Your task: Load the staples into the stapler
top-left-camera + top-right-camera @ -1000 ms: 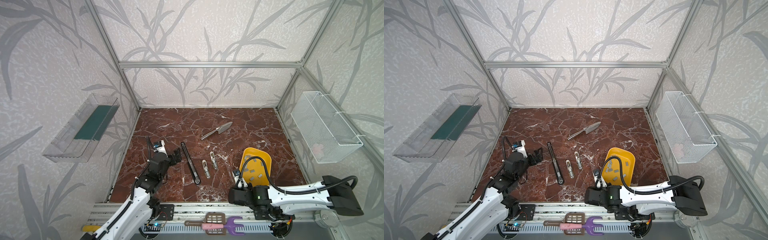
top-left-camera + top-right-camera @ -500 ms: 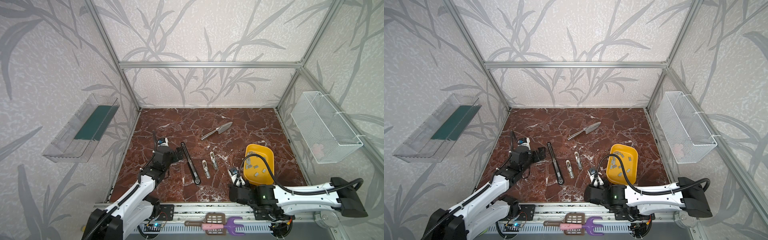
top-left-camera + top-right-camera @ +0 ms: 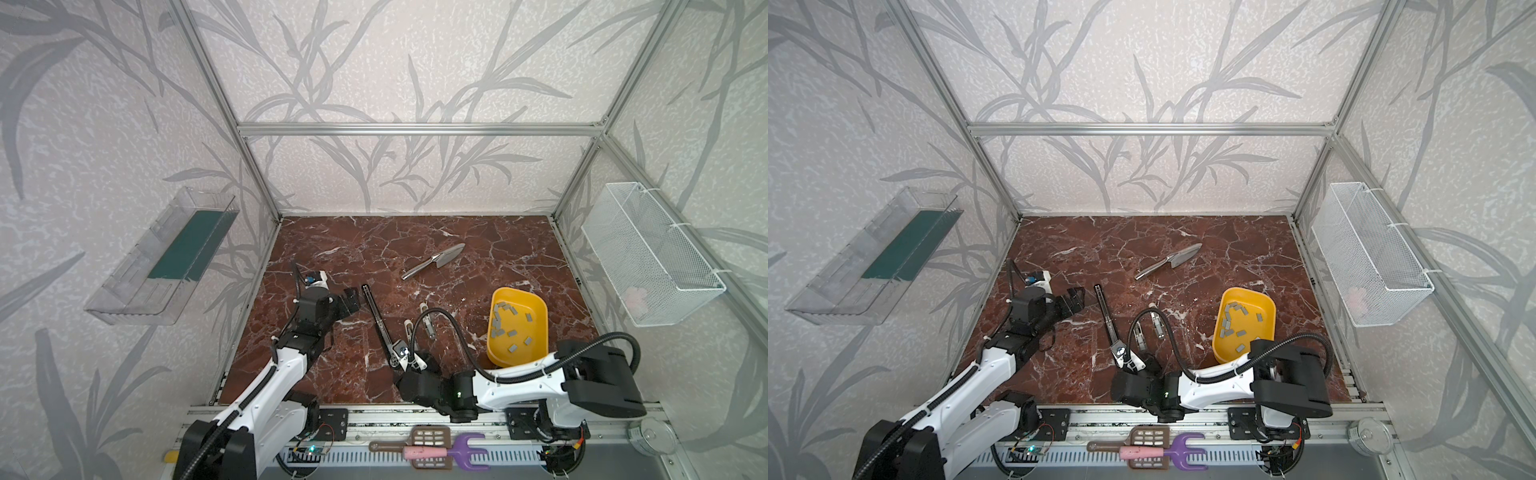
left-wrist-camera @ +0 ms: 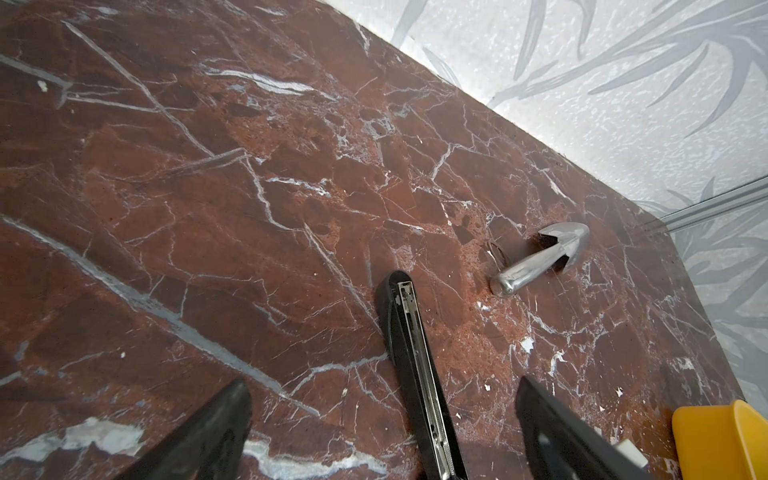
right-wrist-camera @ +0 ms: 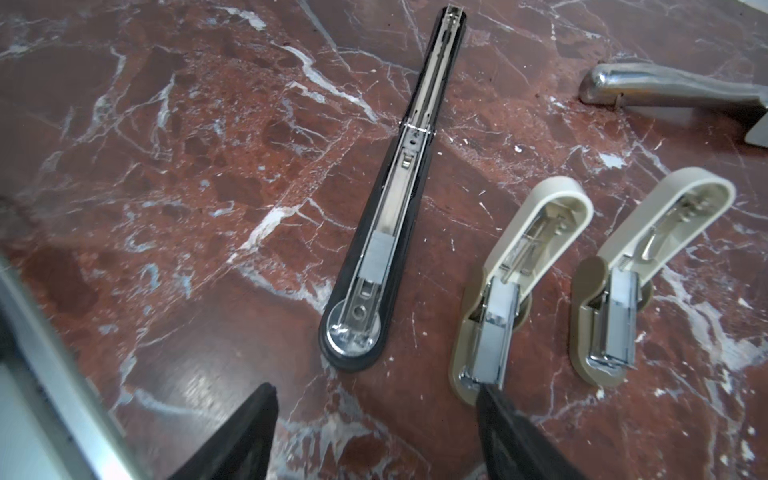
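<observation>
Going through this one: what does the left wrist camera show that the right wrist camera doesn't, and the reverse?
Only the left wrist view: a corner of the yellow tray, the patterned wall and the blade of the metal trowel.
Only the right wrist view: two beige staplers, both hinged open, and the round near end of the long black stapler.
Both: the long black stapler lying open on the marble table, and the trowel's handle.

I am getting soft, even overhead light, with glare shining off the marble floor [image 5: 195, 384] toward seven o'clock in my right wrist view, the frame rail [image 5: 50, 365] at eight smearing out of focus, and shadows lying faint in both top views.
</observation>
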{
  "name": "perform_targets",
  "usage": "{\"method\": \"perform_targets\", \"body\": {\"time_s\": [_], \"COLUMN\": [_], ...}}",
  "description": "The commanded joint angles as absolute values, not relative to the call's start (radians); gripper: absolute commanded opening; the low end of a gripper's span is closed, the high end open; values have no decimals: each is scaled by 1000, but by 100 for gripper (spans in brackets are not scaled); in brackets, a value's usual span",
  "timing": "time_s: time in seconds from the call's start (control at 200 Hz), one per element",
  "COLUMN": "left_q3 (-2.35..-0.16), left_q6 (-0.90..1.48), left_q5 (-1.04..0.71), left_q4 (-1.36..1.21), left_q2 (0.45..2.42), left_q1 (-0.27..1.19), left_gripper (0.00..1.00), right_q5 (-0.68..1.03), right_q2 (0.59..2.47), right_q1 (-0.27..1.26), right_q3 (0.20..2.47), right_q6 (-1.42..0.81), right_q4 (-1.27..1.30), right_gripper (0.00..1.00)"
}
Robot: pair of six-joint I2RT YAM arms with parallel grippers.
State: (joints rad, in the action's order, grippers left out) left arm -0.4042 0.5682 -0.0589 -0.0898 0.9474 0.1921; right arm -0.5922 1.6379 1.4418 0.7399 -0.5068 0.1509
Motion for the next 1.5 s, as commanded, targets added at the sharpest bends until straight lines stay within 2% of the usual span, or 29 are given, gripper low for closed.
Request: {"method": "perform_targets", "body": {"time_s": [0.0,0.22,0.37,0.55,0.675,0.87,1.12,1.415,1.455,1.495], "left_q3": [-388,-378,-377,-374,-368,-364,-354,-348,-347,-344], "left_q6": [558,555,557,563,561,557,572,610,615,619], "left_q5": [-66,-66,-68,-93,-122,-187,-249,-310,-310,-314], "left_q4": [-89,-104,-103,-108,-118,-139,-206,-289,-296,-305], "left_q2": [927,922,920,917,925,976,1056,1138,1143,1149], "left_q1": [187,187,188,187,187,187,187,187,187,187], "left_gripper": [99,99,99,99,99,97,95,94,94,94], "right_q5": [-584,-576,-581,-600,-610,-620,-641,-651,-652,-653], "right_q2": [1660,1738,1787,1838,1855,1860,1871,1897,1900,1902], "right_q1": [1416,1407,1392,1379,1380,1379,1380,1380,1380,1380], "right_q3": [753,777,791,810,809,774,759,762,761,760], "right_q6": [-475,-448,-451,-459,-460,-443,-443,-460,-460,-459], "right_q4": [280,330,360,369,389,478,516,511,516,520], "right_gripper": [73,70,61,57,50,39,31,32,30,22]}}
